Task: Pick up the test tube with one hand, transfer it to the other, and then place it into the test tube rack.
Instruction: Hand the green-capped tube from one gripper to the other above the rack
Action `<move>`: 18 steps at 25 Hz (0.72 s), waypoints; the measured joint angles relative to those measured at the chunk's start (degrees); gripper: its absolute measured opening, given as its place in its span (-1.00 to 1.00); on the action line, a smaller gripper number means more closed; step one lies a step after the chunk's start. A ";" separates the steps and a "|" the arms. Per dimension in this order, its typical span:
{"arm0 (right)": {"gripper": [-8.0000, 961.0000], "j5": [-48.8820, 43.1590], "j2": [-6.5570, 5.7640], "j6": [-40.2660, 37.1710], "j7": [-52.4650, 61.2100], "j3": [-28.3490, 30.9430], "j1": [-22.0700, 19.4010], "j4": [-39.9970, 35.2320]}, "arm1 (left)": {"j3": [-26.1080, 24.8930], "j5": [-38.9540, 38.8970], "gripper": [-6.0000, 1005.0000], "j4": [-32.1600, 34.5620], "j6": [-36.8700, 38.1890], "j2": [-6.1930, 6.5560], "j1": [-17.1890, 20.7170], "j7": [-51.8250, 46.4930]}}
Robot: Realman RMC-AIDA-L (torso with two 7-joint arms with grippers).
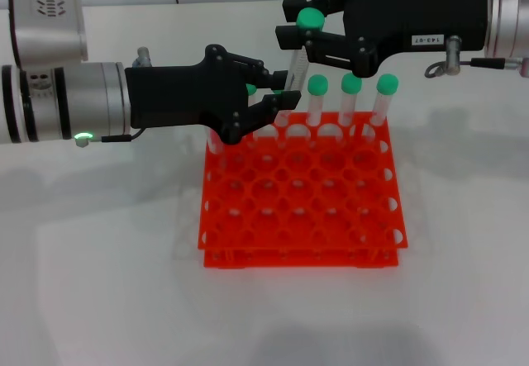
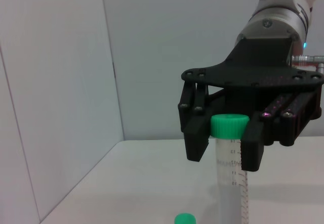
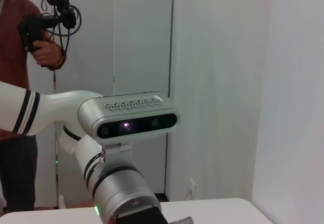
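Tube (image 1: 296, 62) clamped by right gripper (image 1: 302, 32) near cap, over rack (image 1: 299, 192) by far edge. Left gripper (image 1: 276, 86) jaws closed around tube; should be pulled clear before tube is lowered straight into hole.

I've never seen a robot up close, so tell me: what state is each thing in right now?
test tube: capped, tilted in the air, over the rack's back edge.
right pincer: shut on the test tube just under its cap.
left pincer: at the test tube's lower end.
test tube rack: flat on the table, at least five capped tubes upright in its back row.
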 joint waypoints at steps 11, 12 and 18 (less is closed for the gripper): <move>-0.43 0.03 -0.02 0.19 -0.03 -0.13 0.28 0.15 | 0.00 0.01 -0.39 -0.03 -0.22 0.00 0.00 -0.02; -0.43 0.04 -0.02 0.20 -0.04 -0.14 0.30 0.19 | 0.00 0.02 -0.39 -0.03 -0.24 0.00 0.00 -0.02; -0.43 0.05 -0.01 0.21 0.02 -0.03 0.33 0.28 | 0.00 0.06 -0.38 -0.05 -0.23 0.00 -0.01 -0.02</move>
